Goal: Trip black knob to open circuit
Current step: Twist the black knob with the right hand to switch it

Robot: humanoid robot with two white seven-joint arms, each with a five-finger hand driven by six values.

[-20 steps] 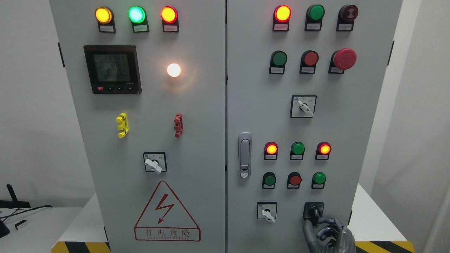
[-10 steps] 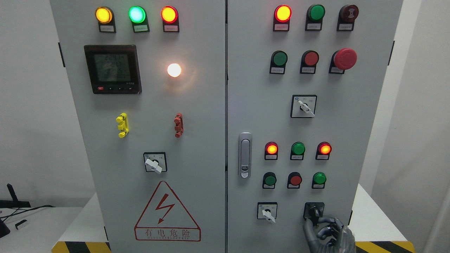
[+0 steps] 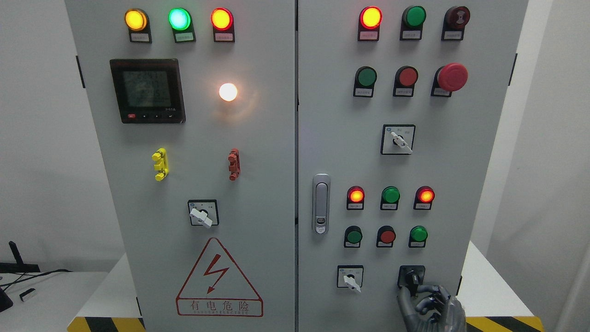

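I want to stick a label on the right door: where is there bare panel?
Bare strips: left of the selector switch, above the latch; also right of the switch, below the red mushroom button. Crowded at the bottom right, where the right hand sits at the black knob.

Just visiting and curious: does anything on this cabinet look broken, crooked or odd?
Nothing stands out. The cabinet looks undamaged, its lamps and switches sit in tidy rows. The right hand is curled at the black knob.

The cabinet [image 3: 258, 152] is grey. The knob [image 3: 411, 277] is black. The warning triangle [image 3: 219, 279] is red. The big button [image 3: 452, 76] is red. The stripes [image 3: 105, 324] are yellow and black.
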